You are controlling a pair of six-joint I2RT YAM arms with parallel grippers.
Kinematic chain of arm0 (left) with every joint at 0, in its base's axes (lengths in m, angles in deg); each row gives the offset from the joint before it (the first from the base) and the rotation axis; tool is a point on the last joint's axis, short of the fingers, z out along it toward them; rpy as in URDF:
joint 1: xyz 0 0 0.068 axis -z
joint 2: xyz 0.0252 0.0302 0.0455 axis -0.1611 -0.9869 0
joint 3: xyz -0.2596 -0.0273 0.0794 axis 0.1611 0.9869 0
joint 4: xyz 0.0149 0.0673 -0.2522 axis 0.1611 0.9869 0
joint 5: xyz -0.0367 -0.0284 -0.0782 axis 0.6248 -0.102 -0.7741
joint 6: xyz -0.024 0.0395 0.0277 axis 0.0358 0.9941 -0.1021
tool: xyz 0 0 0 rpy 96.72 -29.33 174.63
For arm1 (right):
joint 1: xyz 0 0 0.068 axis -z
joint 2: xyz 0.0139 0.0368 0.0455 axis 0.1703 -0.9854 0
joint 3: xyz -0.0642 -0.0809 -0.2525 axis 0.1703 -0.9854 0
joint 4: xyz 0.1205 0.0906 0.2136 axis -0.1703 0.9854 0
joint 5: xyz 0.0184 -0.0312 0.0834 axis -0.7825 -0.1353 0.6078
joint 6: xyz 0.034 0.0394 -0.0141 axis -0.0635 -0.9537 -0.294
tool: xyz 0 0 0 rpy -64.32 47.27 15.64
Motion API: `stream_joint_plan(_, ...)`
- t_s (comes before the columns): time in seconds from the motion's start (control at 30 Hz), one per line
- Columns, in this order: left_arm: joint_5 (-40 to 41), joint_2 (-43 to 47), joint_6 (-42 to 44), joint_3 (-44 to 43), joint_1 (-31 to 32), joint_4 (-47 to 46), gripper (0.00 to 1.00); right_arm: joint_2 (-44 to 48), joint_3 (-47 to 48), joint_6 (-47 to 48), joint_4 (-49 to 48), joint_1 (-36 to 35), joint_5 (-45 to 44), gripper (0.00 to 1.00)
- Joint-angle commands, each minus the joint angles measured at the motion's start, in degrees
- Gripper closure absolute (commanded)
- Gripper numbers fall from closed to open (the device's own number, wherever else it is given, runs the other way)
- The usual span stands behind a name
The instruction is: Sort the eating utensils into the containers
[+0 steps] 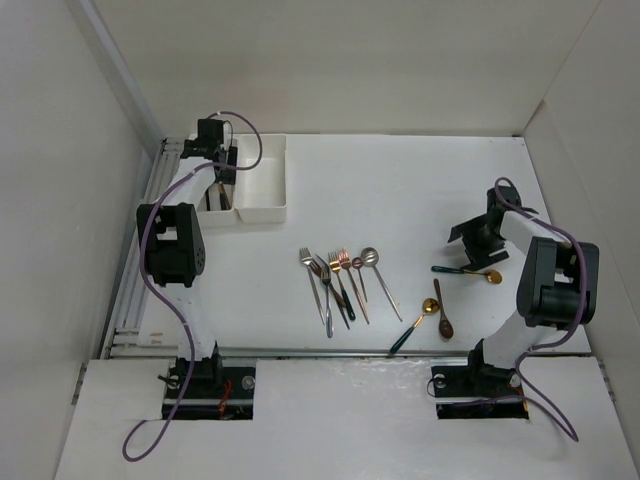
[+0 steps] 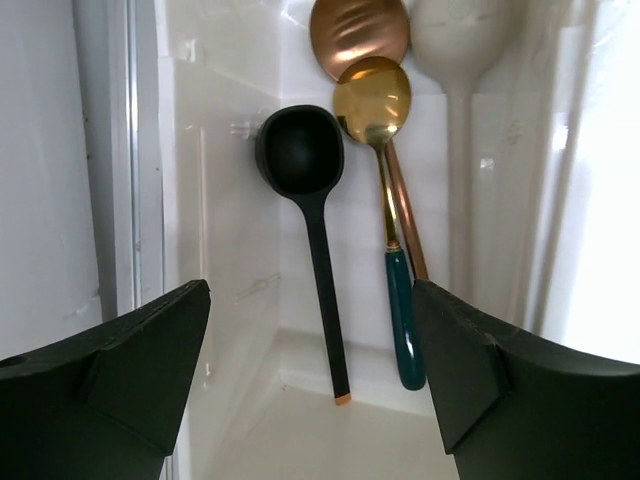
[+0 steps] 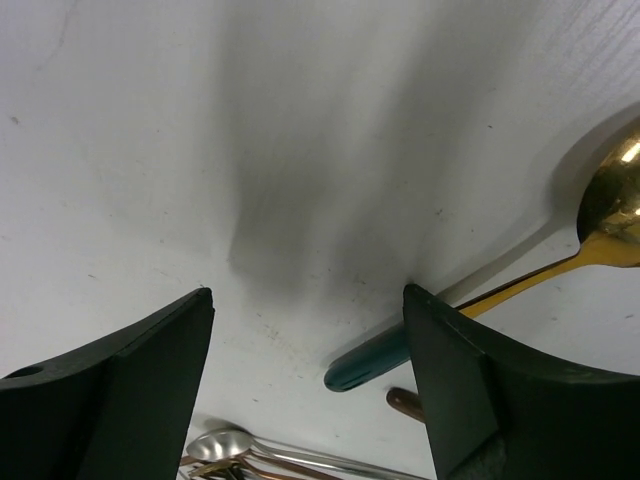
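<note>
Four spoons are seen lying lengthwise in the left one of the two joined white rectangular plastic bins (image 1: 262,182). They are a matt black spoon (image 2: 300,150), a gold spoon w/ dark green handle (image 2: 372,100), a copper spoon (image 2: 355,30) and a white spoon (image 2: 460,40). Their bowls are in the upper part of the left wrist cam's view. The gold bowl is laid over the lower edge of the copper bowl, and the black spoon is set apart to the left.

A loose cluster of slim metal forks and spoons (image 1: 335,280) is spread mid-table, approx. parallel, some overlapping. A silver round-bowled spoon (image 1: 370,257) is placed at its right edge. Further right, a second gold spoon w/ green handle (image 1: 468,271) (image 3: 610,215), a third gold-and-green spoon (image 1: 415,325) and a dark copper spoon (image 1: 442,312) are scattered.

The left gripper (image 1: 222,175) (image 2: 310,290) is held over the left bin. Its fingers are spread wide and nothing is gripped.

The right gripper (image 1: 468,240) (image 3: 308,292) is held low over the white table (image 1: 400,180), just beside the second gold spoon. Its fingers are also wide apart and nothing is grasped. The green handle end is seen close to its right finger, but contact cannot be judged.
</note>
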Motion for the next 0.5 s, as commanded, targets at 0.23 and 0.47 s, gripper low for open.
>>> stream_joint_plan(0.23,-5.70,5.74,-1.12,-7.54,0.17,5.54,0.19,6.11,4.97,0.16,10.24,-2.69,-11.24,0.23)
stream_joint_plan(0.47,-9.48,5.21,-1.65,-10.89,0.17,8.80,0.19,8.49,4.59,1.05,16.68,-5.25,-15.04,0.23)
